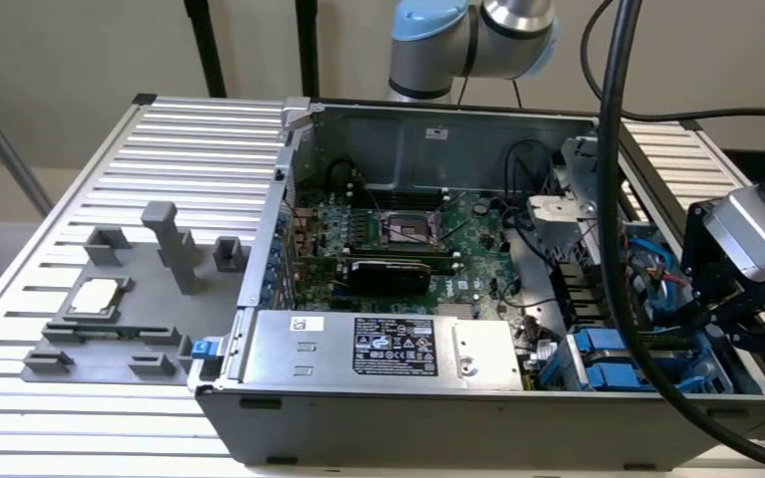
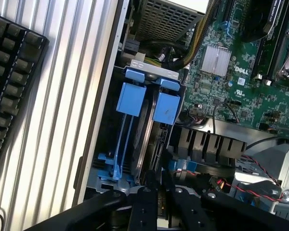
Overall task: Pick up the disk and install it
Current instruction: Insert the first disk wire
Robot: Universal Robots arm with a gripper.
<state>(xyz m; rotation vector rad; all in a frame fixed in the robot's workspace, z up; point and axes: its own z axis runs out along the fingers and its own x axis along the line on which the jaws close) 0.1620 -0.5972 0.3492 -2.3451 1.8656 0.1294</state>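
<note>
Between the two black fingers (image 2: 145,204) of the gripper (image 2: 159,186) there is only a thin dark slit: they are drawn close together, and nothing can be seen clamped in the gap. Just beyond the fingertips, in line with them, stands the disk (image 2: 164,109). It sits on edge in the drive bay (image 2: 102,175), its blue carrier tab at the end far from the fingers and its near end close under them; whether the tips touch it cannot be told. A second blue carrier (image 2: 130,98) stands in the slot just beside it, on the side toward the ribbed metal table (image 2: 72,96), where a black keyboard (image 2: 9,82) lies. On the disk's other side are the green motherboard (image 2: 241,86) and its small silver heatsink (image 2: 216,60). In the exterior view the gripper (image 1: 752,324) hangs over the corner of the open computer case (image 1: 489,423) at the exterior view's right, near the blue carriers (image 1: 602,354), which stand beside the silver box with a black label (image 1: 382,349).
</note>
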